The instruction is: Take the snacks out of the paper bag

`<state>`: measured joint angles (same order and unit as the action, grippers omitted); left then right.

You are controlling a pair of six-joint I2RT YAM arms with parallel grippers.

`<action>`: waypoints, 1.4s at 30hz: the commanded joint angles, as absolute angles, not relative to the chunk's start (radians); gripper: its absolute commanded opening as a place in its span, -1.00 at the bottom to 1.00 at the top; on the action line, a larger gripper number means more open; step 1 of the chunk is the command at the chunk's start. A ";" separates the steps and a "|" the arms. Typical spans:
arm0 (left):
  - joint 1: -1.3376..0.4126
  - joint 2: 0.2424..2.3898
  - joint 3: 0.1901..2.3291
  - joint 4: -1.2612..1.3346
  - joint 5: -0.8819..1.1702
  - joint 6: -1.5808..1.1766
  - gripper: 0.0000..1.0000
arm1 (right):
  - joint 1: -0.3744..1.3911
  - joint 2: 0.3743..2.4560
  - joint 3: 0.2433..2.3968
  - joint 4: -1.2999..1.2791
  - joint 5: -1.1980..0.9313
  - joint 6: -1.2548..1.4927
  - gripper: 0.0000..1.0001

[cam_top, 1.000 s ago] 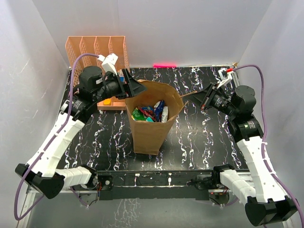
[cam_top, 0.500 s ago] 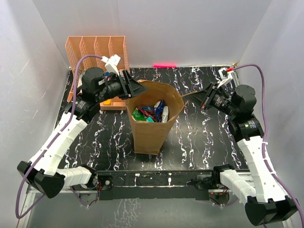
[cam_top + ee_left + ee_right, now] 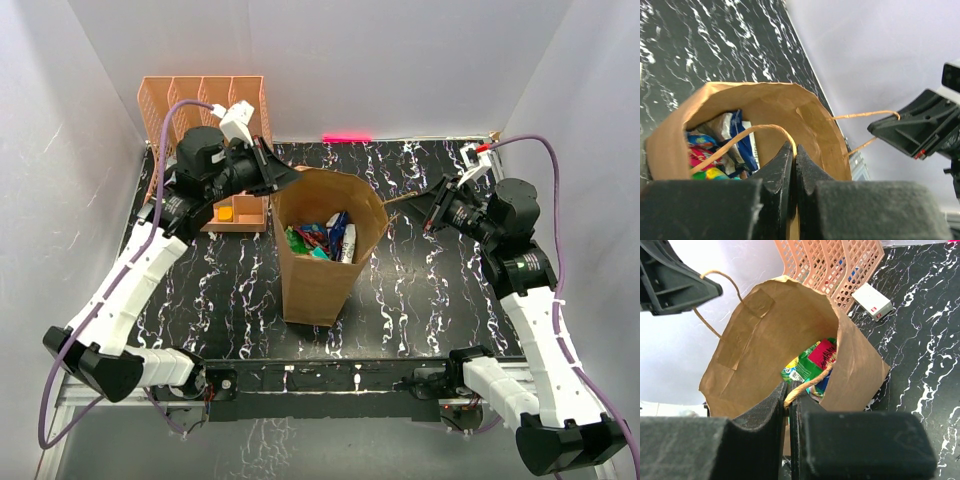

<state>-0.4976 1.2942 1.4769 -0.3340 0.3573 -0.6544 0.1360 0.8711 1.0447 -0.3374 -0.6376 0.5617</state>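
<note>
While the bag [image 3: 325, 270] is standing upright mid-counter [image 3: 430, 290] with the snacks [image 3: 320, 238] lying loose inside it, the left fingers [image 3: 794, 150] are pinching together on its left handle [image 3: 740, 140] and the right fingers [image 3: 788, 392] are clamping its right handle [image 3: 807, 385]. Being thin kraft paper, the bag is likely handling as light, creasable and easy to tip, so the twisted handles are serving as its safest holds. Glossy and small, the snacks are probably feeling light, slick and crushable, best pinched by a crimped edge.
</note>
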 commanded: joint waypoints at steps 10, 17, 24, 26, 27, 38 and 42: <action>-0.485 1.179 1.757 -0.630 -0.118 -0.533 -1.00 | 0.298 0.939 1.035 0.056 -0.861 0.637 -0.74; -0.485 1.145 1.853 -0.701 -0.331 -0.407 -1.00 | 0.653 1.153 1.116 0.147 -0.548 0.678 -0.75; -0.485 1.112 1.837 -0.679 -0.414 -0.305 -1.00 | 0.769 1.330 1.190 0.238 -0.463 0.708 -0.75; -0.485 1.078 1.756 -0.615 -0.354 -0.279 -1.00 | 0.770 1.321 1.146 0.211 -0.414 0.690 -0.75; -0.485 1.059 1.709 -0.586 -0.308 -0.275 -1.00 | 0.769 1.309 1.119 0.179 -0.383 0.677 -0.75; -0.485 0.937 1.342 -0.348 0.345 -0.268 -1.00 | 0.768 0.954 0.759 -0.259 -0.144 0.632 -0.64; -0.485 0.905 1.250 -0.260 0.487 -0.281 -1.00 | 0.767 0.875 0.824 -0.488 -0.012 0.609 -0.30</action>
